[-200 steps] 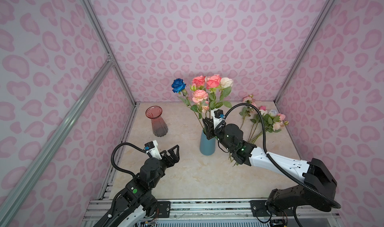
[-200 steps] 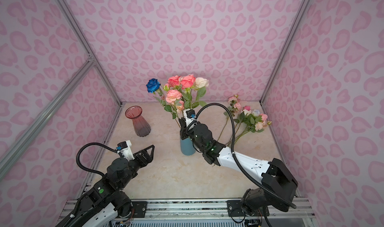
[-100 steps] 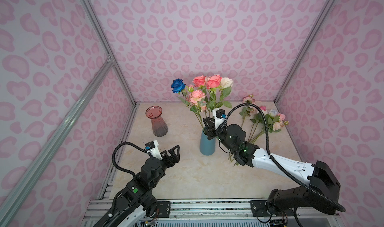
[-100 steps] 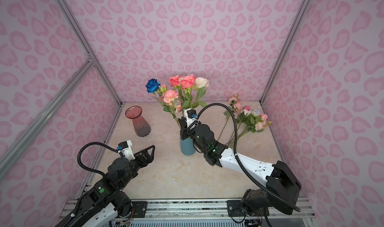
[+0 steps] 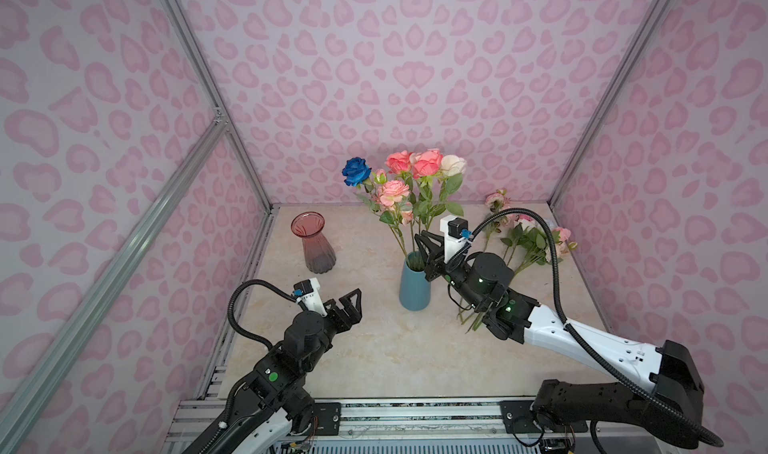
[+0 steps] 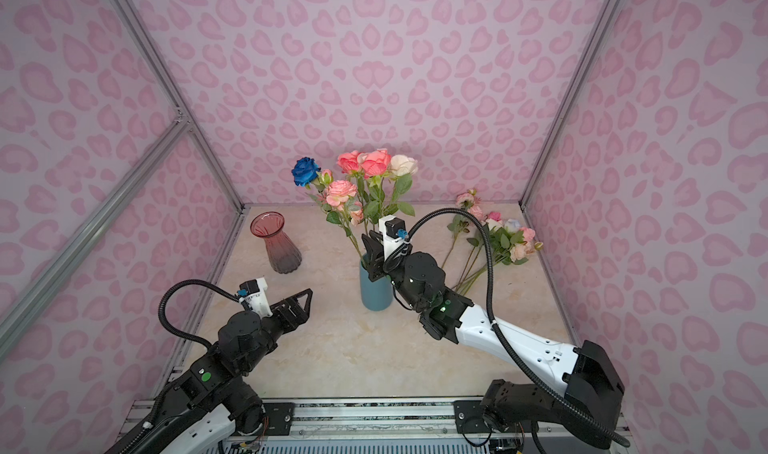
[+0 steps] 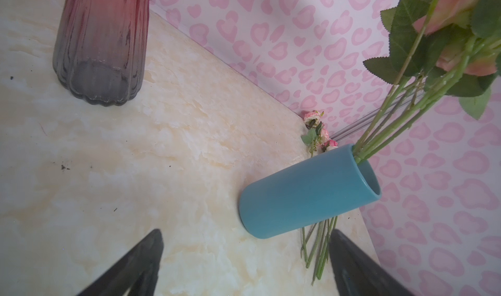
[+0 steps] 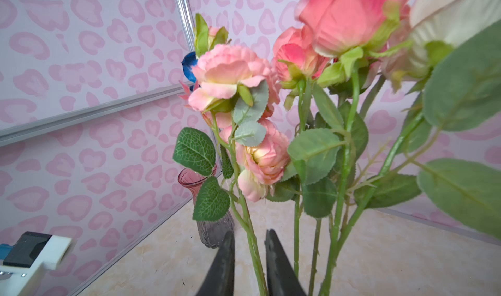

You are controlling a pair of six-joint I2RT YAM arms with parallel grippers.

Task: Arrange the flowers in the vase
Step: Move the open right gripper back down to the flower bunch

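Nearest, the left gripper (image 5: 345,304) hovers above the cream marble-look tabletop (image 5: 374,360), its jaws spread wide with nothing between them. Beyond it, mid-table, the tall matte blue cylindrical vase (image 5: 414,292) stands upright. It holds a bunch of green-stemmed flowers: a deep blue rose (image 5: 356,171), coral roses (image 5: 426,163), a cream rose (image 5: 453,165) and a pink peony-like bloom (image 5: 392,192).

The right gripper (image 8: 249,231) sits just above the vase mouth. In its wrist view the black jaws stand narrowly parted around one thin green stem (image 8: 245,218), with a sliver of gap on each side, so the stem looks loose rather than clamped. I judge the step in hand to be releasing this stem into the vase.

Farther back, loose flowers (image 5: 532,240) lie on the table at the far right, and a ribbed red-to-grey glass vase (image 5: 318,244) stands empty at the far left. The next move calls for backing the fingers straight out without snagging leaves or rocking the vase, then reaching for a single stem in the pile.
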